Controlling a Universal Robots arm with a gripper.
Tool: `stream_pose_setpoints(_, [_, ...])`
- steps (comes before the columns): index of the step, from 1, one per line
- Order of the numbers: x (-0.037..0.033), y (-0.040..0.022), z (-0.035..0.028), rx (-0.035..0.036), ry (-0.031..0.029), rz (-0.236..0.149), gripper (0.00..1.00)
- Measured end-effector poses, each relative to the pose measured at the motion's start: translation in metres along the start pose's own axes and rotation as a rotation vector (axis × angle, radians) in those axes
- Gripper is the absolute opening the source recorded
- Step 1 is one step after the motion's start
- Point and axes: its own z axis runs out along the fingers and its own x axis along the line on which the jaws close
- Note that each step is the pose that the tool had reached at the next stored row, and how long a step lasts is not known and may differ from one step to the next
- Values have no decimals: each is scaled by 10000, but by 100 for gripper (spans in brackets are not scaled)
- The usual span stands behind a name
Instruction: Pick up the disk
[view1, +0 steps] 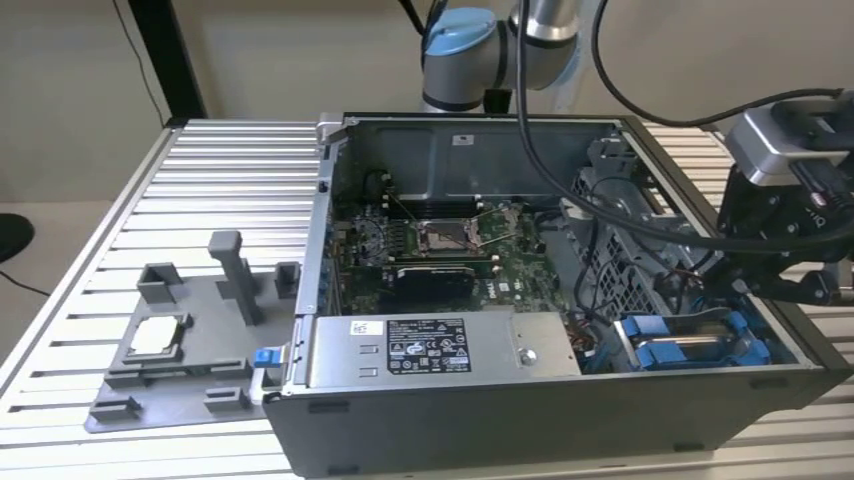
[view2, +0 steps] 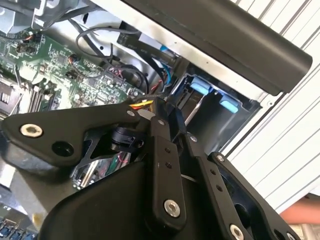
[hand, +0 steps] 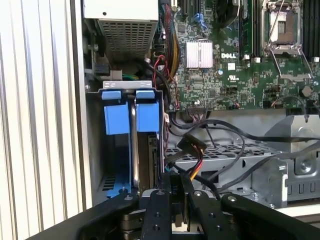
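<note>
Disk (view1: 697, 345) stands on edge in the case's (view1: 534, 420) corner bay, beside the power supply (view1: 427, 345). Its long axis runs along the exterior view's left-right, blue tabs pointing left. Thin silver edge, bright blue frame. Gripper (hand: 175, 192) hangs near its other end, fingers (hand: 157, 207) pressed together, holding nothing.

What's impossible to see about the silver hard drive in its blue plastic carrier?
- Label face of the silver hard drive in its blue plastic carrier: seen edge-on in the first wrist view.
- Its end nearest the black gripper: covered by the gripper there.
- Most of its body: behind the gripper's black body in the second wrist view.
</note>
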Motion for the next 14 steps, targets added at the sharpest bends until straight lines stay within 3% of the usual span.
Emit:
stream_pose_setpoints(4, [7,-50,18,-76,50,31,0])
stream_pose_setpoints(8, [10,-51,28,-190,105,217,0])
stream_pose_setpoints(14, [15,-56,62,-141,142,622,0])
